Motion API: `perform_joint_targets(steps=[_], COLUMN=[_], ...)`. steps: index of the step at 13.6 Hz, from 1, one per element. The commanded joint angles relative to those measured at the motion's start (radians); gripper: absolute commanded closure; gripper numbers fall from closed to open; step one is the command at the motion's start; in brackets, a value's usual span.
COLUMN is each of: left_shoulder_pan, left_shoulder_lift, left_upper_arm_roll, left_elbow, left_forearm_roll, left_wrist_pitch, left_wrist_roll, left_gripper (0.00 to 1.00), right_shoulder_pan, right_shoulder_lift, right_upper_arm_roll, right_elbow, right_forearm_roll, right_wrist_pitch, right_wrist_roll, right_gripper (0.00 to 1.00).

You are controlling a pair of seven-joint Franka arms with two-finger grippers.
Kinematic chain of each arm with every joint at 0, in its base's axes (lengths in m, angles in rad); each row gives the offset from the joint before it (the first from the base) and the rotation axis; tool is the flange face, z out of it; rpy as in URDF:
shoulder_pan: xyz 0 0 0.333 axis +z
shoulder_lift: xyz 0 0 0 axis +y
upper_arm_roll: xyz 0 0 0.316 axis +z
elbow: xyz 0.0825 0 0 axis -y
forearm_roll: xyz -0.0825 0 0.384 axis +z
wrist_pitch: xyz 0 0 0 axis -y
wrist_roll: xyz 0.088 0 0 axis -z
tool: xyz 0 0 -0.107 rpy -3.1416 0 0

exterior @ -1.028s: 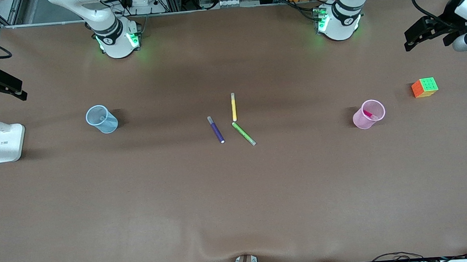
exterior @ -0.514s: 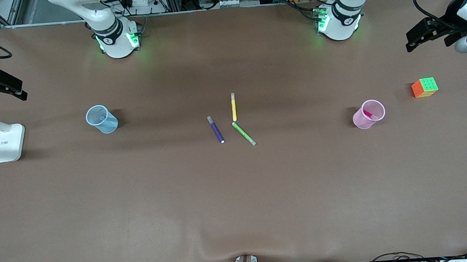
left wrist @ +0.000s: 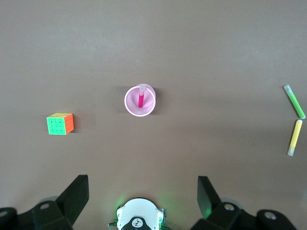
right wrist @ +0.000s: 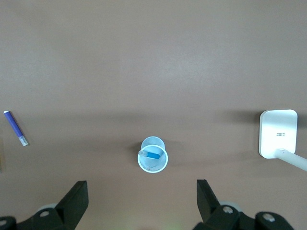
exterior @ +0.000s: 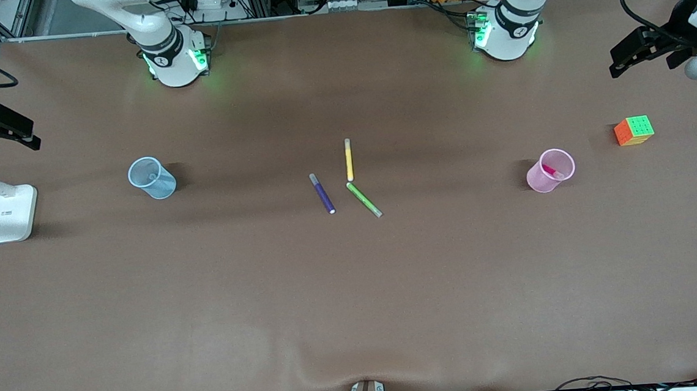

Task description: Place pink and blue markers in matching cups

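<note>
The pale pink cup (exterior: pixel 550 170) stands toward the left arm's end of the table with the pink marker (exterior: pixel 550 171) upright inside it. Both also show in the left wrist view, the cup (left wrist: pixel 140 101) and the marker (left wrist: pixel 140 98). The pale blue cup (exterior: pixel 151 178) stands toward the right arm's end. In the right wrist view the blue marker (right wrist: pixel 152 155) lies inside that cup (right wrist: pixel 153 161). My left gripper (exterior: pixel 621 60) is open and empty, high over the table's edge at its own end. My right gripper (exterior: pixel 30 133) is open and empty, high over its end.
A dark purple pen (exterior: pixel 322 193), a yellow pen (exterior: pixel 349 159) and a green pen (exterior: pixel 364 199) lie at the table's middle. A colour cube (exterior: pixel 633 131) sits beside the pink cup. A white lamp base (exterior: pixel 11 213) stands at the right arm's end.
My left gripper has drifted slightly farther out toward its end of the table. The right arm, cups and pens have not moved.
</note>
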Motion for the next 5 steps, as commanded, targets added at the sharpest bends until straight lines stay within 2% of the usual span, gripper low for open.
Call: perform_joint_targets(steps=[1,5], left_shoulder_pan=[0.006,0.012], left_shoulder_lift=[-0.006,-0.006], left_upper_arm_roll=[-0.002,-0.001], left_elbow=[-0.002,0.0], left_forearm_roll=[-0.002,0.0], left_wrist_pitch=[0.002,0.002], left_wrist_roll=[-0.008,-0.008], left_gripper=[0.0,0.0], right_shoulder_pan=[0.002,-0.002], right_shoulder_lift=[0.005,0.005], right_upper_arm_roll=[-0.005,-0.005], right_elbow=[0.014,0.014], right_forearm_roll=[0.001,0.002], right_wrist_pitch=[-0.012,-0.014], right_wrist_roll=[-0.005,-0.008], right_gripper=[0.0,0.0])
